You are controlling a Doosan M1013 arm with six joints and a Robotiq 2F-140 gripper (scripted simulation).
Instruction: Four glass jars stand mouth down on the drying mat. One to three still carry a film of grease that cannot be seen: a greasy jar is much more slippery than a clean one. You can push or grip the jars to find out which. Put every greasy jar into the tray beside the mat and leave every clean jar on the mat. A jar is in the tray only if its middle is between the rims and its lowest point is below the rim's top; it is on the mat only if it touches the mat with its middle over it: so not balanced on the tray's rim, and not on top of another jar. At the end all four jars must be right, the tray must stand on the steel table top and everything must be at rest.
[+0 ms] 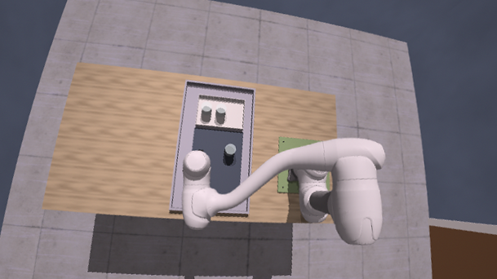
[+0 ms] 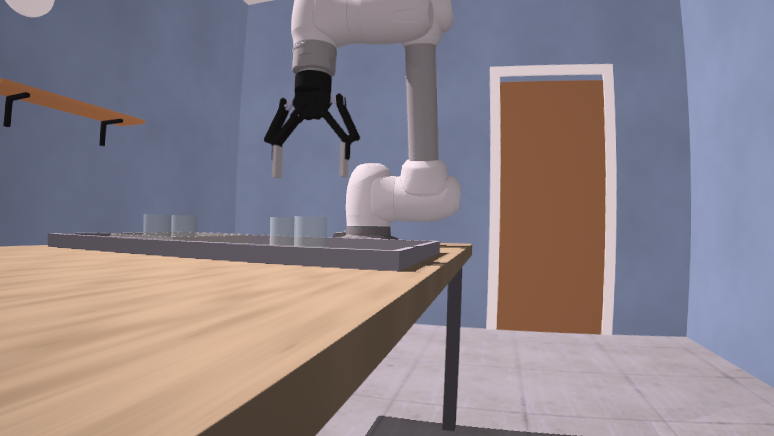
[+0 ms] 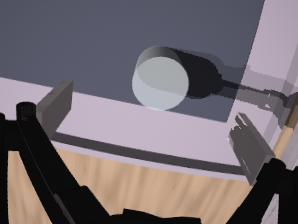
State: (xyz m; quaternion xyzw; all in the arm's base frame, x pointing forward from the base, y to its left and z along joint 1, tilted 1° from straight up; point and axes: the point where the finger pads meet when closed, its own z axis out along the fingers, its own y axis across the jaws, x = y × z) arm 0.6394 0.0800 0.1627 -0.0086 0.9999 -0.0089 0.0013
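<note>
Ideally, the wide-open, empty black two-finger gripper (image 2: 310, 161) (image 3: 154, 110) is centred over the pale glass cylindrical jar (image 3: 160, 83) beyond the tray before lowering.

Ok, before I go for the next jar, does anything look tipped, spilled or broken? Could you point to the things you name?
Nothing stands out. Two jars (image 1: 206, 114) (image 2: 157, 223) stand upright in the white tray (image 1: 235, 115), the other two (image 2: 282, 231) (image 2: 310, 231) upright over the dark mat (image 1: 214, 137) (image 3: 75, 45); no spill or break shows.
</note>
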